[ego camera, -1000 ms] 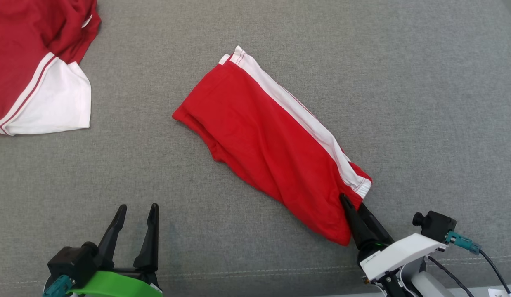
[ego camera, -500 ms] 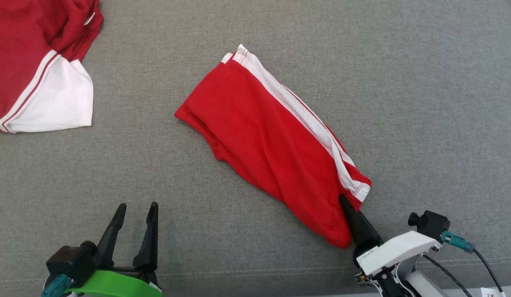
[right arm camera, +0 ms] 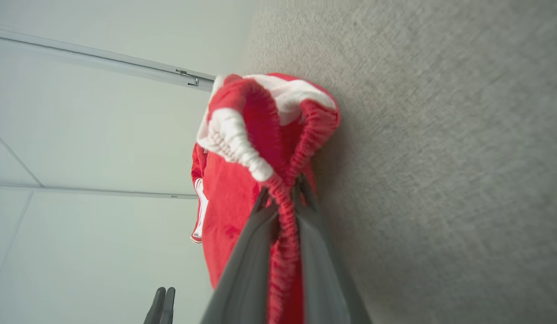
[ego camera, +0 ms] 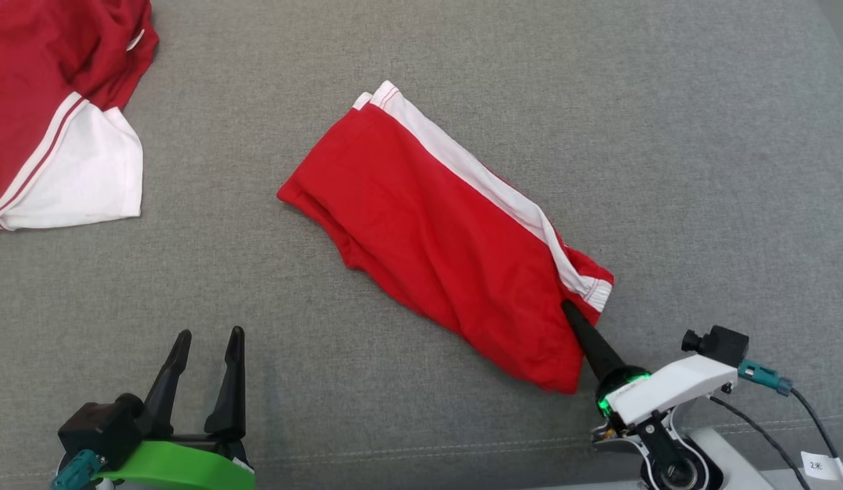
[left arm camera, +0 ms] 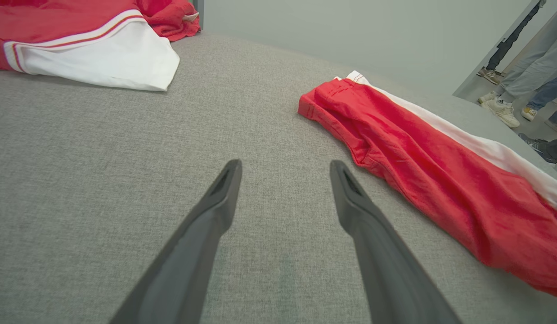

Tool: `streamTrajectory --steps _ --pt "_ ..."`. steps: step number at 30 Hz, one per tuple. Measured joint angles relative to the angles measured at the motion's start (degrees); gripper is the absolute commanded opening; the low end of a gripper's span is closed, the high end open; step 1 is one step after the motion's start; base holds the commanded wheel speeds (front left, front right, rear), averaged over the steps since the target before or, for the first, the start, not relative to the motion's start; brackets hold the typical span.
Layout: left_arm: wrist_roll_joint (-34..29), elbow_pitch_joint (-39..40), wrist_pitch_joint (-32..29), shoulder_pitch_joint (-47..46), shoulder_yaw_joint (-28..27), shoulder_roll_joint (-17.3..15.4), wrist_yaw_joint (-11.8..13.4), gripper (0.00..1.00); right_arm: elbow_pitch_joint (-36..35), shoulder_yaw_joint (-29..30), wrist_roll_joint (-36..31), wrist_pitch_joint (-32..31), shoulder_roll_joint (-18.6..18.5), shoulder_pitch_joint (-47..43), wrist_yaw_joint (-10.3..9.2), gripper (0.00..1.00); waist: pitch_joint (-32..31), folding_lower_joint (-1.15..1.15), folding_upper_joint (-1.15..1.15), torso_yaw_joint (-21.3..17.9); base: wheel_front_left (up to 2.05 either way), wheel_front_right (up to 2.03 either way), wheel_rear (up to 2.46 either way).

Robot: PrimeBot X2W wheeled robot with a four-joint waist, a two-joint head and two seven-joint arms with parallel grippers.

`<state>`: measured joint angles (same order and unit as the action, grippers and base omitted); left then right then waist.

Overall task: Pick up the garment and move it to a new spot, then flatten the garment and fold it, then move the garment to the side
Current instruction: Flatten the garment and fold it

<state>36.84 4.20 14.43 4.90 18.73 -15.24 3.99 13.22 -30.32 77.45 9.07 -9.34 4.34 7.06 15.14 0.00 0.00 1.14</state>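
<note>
R gripper [ego camera: 568, 310]: jaws clamped on red shorts [ego camera: 449, 238] at elastic waist edge; shorts lie stretched out on grey surface [ego camera: 666, 136]. L gripper [ego camera: 210, 332], left of shorts: jaws wide apart, holding nothing.

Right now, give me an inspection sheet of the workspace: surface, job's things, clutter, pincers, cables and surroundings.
Surface: grey fabric surface, with a stitched seam along the near edge.
Job's things: red shorts with a white side stripe, lying diagonally and rumpled, not yet flattened or folded.
Clutter: a second red and white garment, crumpled at the far left, apart from the shorts.
Pincers: left pincer open, holding nothing, over bare fabric; right pincer shut on the shorts' elastic waistband.
Cables: dark cable running from a teal plug at the right wrist camera, off the shorts.
Surroundings: people's legs and shoes beyond the far edge in the left wrist view; pale wall behind.
</note>
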Motion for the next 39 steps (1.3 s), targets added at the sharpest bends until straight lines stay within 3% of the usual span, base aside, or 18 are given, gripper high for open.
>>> streamTrajectory --steps 10,23,31,39 --pt "-1.3 0.4 0.0 0.1 -1.4 0.0 0.0 1.0 -3.3 6.1 11.2 -4.7 -6.2 -3.9 0.0 0.0 -0.9 0.0 0.0 -2.9 0.0 0.0 0.0" --pt "-1.9 1.0 0.0 0.2 -0.9 -0.2 0.0 1.0 -3.5 16.5 19.2 -7.6 -16.9 -14.3 0.0 0.0 -0.5 0.0 0.0 -5.4 0.0 0.0 0.0" --pt "-1.9 0.2 0.0 0.2 0.0 0.2 -0.8 1.0 -13.0 13.9 20.6 -11.8 -16.4 -14.2 -0.01 0.0 -1.4 0.0 0.0 -4.9 0.0 0.0 0.0" --pt "-1.9 0.2 0.0 0.2 0.9 0.5 -1.0 1.0 -18.2 11.3 17.3 -13.2 -16.0 -12.3 -0.01 0.0 -2.1 0.0 0.0 -3.2 0.0 0.0 0.0"
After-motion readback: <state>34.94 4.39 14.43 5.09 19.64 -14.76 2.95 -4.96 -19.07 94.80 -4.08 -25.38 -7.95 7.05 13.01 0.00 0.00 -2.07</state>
